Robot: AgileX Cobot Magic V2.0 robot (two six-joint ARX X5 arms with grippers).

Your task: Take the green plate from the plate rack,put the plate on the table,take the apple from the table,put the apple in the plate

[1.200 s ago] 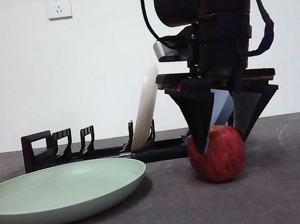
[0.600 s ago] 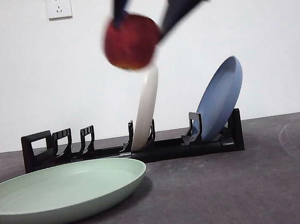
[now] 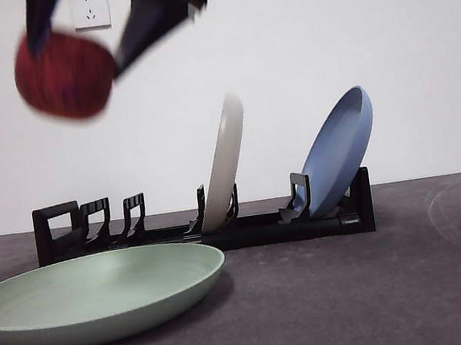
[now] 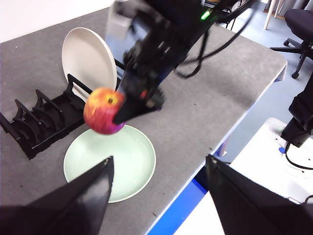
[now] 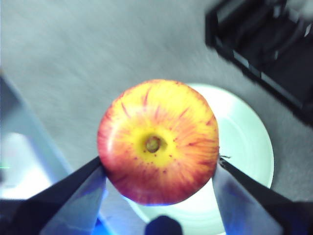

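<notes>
Right gripper (image 5: pixel 157 169): jaws clamped on both sides of apple (image 5: pixel 157 141), stem hollow facing wrist camera. Apple held high in air, above green plate (image 3: pixel 94 297).

Green plate: flat on table (image 3: pixel 382 289), near its front edge, just in front of plate rack (image 3: pixel 204 227).

Rack: cream-white plate (image 3: pixel 226 164) and blue plate (image 3: pixel 338 151) leaning in slots.

Left gripper (image 4: pixel 159 188): jaws spread wide, holding nothing, well clear above table edge.
</notes>
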